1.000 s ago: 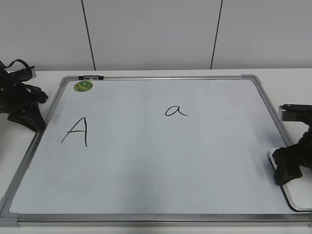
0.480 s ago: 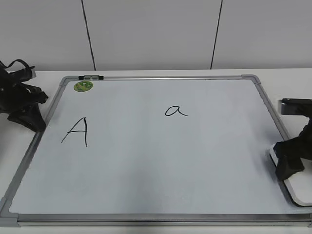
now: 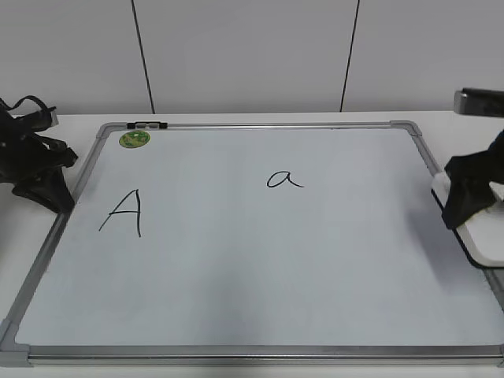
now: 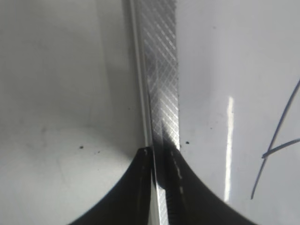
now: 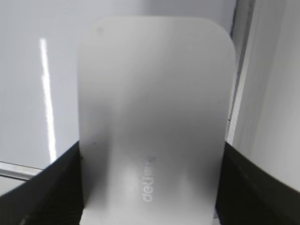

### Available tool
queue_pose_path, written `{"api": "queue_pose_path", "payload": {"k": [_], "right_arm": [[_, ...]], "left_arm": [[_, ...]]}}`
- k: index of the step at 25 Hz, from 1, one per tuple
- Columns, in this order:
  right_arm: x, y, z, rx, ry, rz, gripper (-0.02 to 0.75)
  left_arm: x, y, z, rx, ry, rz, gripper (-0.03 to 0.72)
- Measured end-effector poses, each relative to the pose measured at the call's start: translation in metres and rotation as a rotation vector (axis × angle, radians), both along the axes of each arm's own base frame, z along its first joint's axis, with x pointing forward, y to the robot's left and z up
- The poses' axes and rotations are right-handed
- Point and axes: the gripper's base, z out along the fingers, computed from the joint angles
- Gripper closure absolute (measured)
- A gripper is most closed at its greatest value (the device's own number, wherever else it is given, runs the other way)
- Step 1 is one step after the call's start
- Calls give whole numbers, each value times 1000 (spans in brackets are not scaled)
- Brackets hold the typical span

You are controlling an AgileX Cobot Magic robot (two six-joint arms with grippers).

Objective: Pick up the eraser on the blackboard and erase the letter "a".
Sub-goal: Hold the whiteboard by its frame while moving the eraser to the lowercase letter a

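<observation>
The blackboard is a white dry-erase board with a silver frame and a round green sticker. The small cursive letter "a" is written right of centre; a larger capital "A" is at the left. My right gripper is shut on the white eraser and holds it lifted over the board's right edge. The eraser fills the right wrist view between the black fingers. My left gripper rests at the board's left frame, shut, its fingers straddling the frame strip.
The board lies on a white table against a white panelled wall. A black clip sits on the board's top frame near the sticker.
My right gripper has risen and moved toward the far side with the eraser, from the board's near right corner to mid-height at the right edge. The left arm has not moved.
</observation>
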Motion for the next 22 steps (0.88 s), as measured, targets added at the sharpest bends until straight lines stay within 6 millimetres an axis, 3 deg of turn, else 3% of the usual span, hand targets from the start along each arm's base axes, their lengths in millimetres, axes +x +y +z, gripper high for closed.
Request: {"api": "queue_pose_path", "payload": {"k": [6, 10, 17, 22], "right_arm": [[21, 7, 44, 77, -103, 33, 201], [39, 22, 54, 67, -116, 95, 201], [76, 89, 41, 31, -125, 285, 201], [113, 129, 14, 15, -129, 364, 201]], "left_arm": [[0, 0, 0, 0, 0, 0, 642], [0, 0, 0, 0, 1, 0, 641], [0, 0, 0, 0, 1, 0, 639], [0, 0, 0, 0, 1, 0, 639]]}}
